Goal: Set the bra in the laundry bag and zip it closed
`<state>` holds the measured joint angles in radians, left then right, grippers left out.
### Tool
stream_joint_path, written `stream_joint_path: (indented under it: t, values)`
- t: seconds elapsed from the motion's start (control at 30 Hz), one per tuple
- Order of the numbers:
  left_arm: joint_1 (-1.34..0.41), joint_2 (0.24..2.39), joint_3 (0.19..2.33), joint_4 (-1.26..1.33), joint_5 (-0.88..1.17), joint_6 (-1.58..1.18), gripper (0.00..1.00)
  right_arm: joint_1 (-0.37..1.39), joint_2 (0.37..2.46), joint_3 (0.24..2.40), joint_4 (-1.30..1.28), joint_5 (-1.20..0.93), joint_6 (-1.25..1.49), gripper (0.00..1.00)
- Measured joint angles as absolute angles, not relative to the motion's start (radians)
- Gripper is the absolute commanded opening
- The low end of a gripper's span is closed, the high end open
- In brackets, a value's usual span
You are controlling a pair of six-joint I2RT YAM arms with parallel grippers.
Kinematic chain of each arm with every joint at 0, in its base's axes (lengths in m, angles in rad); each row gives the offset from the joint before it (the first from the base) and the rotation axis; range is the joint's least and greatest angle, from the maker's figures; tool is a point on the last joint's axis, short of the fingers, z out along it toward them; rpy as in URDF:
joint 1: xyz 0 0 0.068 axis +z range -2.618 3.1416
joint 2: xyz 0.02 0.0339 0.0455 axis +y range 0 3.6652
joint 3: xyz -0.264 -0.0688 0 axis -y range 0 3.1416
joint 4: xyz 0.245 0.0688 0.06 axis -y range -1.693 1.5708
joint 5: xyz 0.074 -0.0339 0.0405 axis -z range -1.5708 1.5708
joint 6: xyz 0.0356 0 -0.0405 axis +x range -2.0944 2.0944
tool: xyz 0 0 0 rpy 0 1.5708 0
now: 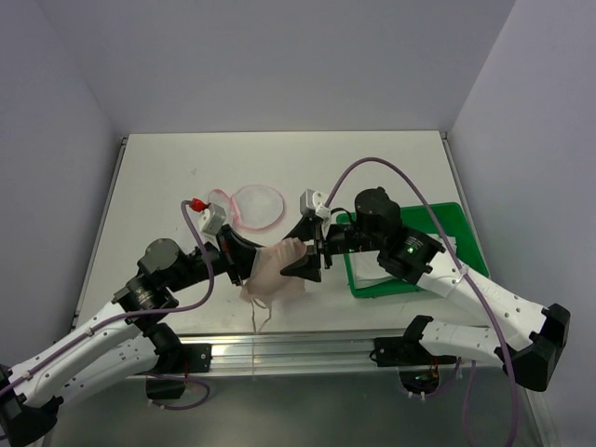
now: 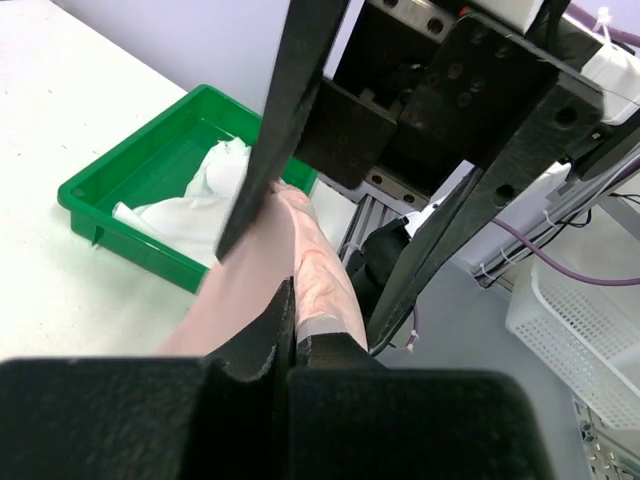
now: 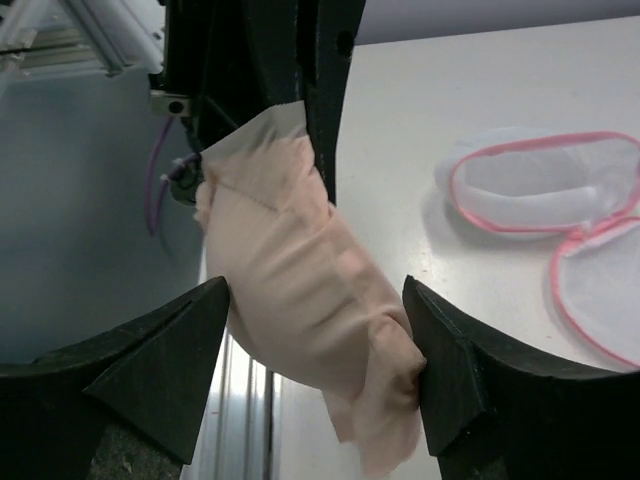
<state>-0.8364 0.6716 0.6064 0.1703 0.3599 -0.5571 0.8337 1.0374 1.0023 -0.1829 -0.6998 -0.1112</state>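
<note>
The left gripper (image 1: 242,264) reaches in from 8 o'clock near the front of the bench (image 1: 168,177). It is clamped on one edge of the bra (image 1: 277,272); the left wrist view shows its fingers pressed together with peach cloth caught in the slit. The bra is bunched and held up between the two grippers, and a thin strap trails toward 6 o'clock over the bench's front edge. At 11 o'clock from the bra, apart from it, the bag (image 1: 258,207) lies flat and unzipped, both pink-rimmed mesh halves spread open. At 3 o'clock the right gripper (image 1: 307,263) faces the left one. Its fingers are spread wide astride the bra, and the cloth touches one pad (image 3: 425,360). Farther toward 3 o'clock sits a green tray (image 1: 438,209) with white cloth (image 2: 195,200) in it.
</note>
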Motion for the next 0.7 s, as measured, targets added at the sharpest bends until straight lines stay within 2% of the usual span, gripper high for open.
stream_joint_path:
  t: [0.03,0.1,0.2,0.23,0.3,0.33,0.37,0.4,0.43,0.53,0.63,0.7]
  values:
    - [-0.836,0.667,0.606,0.166,0.36,-0.557,0.01,0.833,1.032,0.986,-0.167,-0.719,-0.098,0.68]
    - [-0.836,0.659,0.606,0.152,0.36,-0.557,0.02,0.832,1.028,0.965,-0.143,-0.748,-0.076,0.6]
    - [-0.836,0.657,0.606,0.136,0.36,-0.557,0.05,0.832,1.029,0.942,-0.115,-0.775,-0.05,0.43]
    - [-0.836,0.657,0.606,0.132,0.358,-0.557,0.1,0.831,1.029,0.939,-0.112,-0.78,-0.044,0.34]
    - [-0.836,0.657,0.608,0.121,0.352,-0.55,0.19,0.83,1.029,0.935,-0.101,-0.791,-0.032,0.28]
    - [-0.836,0.656,0.612,0.112,0.347,-0.546,0.27,0.83,1.029,0.935,-0.098,-0.794,-0.026,0.18]
    - [-0.836,0.656,0.619,0.101,0.339,-0.54,0.31,0.826,1.029,0.935,-0.096,-0.796,-0.022,0.14]
    - [-0.836,0.653,0.627,0.089,0.33,-0.535,0.37,0.825,1.03,0.935,-0.093,-0.798,-0.018,0.12]
    - [-0.836,0.649,0.634,0.078,0.317,-0.532,0.51,0.823,1.03,0.935,-0.091,-0.799,-0.014,0.09]
    - [-0.836,0.628,0.657,0.033,0.262,-0.51,0.73,0.818,1.03,0.935,-0.087,-0.804,0.011,0.02]
    - [-0.835,0.591,0.686,-0.042,0.178,-0.492,0.76,0.795,1.032,0.934,-0.07,-0.806,0.039,0.0]
    - [-0.835,0.55,0.707,-0.104,0.083,-0.492,0.74,0.769,1.036,0.927,-0.041,-0.806,0.067,0.0]
